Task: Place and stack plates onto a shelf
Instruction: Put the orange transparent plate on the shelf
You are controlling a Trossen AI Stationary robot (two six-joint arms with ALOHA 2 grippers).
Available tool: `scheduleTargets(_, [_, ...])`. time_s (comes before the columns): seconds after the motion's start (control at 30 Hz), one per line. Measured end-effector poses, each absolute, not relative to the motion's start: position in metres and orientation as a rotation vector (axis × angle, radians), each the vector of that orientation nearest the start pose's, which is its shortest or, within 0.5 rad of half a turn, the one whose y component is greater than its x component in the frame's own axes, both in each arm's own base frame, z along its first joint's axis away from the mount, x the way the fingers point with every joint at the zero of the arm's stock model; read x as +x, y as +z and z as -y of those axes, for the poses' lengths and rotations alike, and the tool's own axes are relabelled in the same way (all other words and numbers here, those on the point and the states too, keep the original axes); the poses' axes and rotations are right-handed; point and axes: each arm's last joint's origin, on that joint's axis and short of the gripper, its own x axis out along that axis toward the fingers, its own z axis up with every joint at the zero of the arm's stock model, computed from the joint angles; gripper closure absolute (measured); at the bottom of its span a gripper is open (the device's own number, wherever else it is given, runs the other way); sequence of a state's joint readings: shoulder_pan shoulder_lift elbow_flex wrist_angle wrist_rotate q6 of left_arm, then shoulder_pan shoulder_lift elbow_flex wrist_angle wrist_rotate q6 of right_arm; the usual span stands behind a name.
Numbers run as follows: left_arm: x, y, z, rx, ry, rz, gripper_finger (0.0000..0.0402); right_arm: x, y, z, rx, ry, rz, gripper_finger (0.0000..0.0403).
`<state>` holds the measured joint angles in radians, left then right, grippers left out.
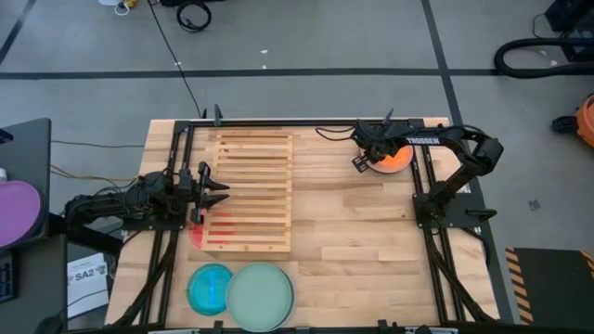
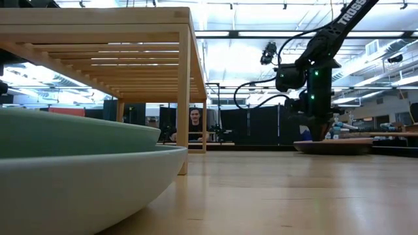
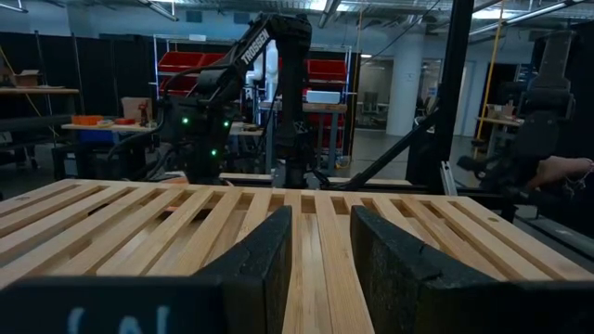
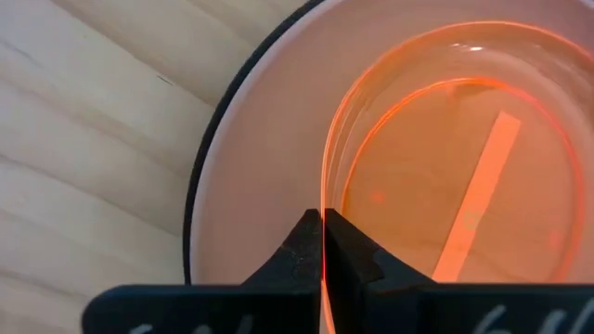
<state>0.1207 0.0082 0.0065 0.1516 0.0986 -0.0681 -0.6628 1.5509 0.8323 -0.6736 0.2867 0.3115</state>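
Right hand (image 4: 322, 243) pinched on one orange plate's (image 4: 445, 158) rim; left hand (image 3: 320, 255) part-open, empty, over one shelf (image 1: 249, 192).

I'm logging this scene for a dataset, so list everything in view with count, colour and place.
Slatted light-wood shelf: one, pale wood, left of the table's middle.
Translucent orange plate: one, far right, inside a pale pinkish plate.
Translucent red plate: one, at the shelf's near left corner.
Translucent blue plate: one, near edge.
Large plates: two, stacked, mint-green on top of a paler one, beside the blue one.
Purple disc: one, off the table, far left.
Person: one, in the room behind.
Left tool: at the shelf's left edge, fingers apart, empty.
Right tool: shut on the orange plate's rim.
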Motion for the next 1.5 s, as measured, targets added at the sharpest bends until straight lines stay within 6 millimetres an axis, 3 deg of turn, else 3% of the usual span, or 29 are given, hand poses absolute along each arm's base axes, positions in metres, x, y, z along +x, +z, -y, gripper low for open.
scheduleTargets(0.43, [0.096, 0.180, -0.009, -0.051, 0.017, 0.150, 0.0283, 0.213, 0.201, 0.176, 0.463, -0.973, -1.277, 0.0397])
scheduleTargets(0.9, [0.096, 0.180, -0.009, -0.052, 0.017, 0.150, 0.0283, 0.244, 0.281, 0.184, 0.329, -0.893, -1.114, 0.0397])
scheduleTargets(1.27, [0.096, 0.180, -0.009, -0.051, 0.017, 0.150, 0.0283, 0.273, 0.345, 0.168, 0.141, -0.766, -0.916, 0.0398])
scheduleTargets(1.5, [0.096, 0.180, -0.009, -0.051, 0.017, 0.150, 0.0283, 0.301, 0.373, 0.146, -0.009, -0.563, -0.699, 0.0398])
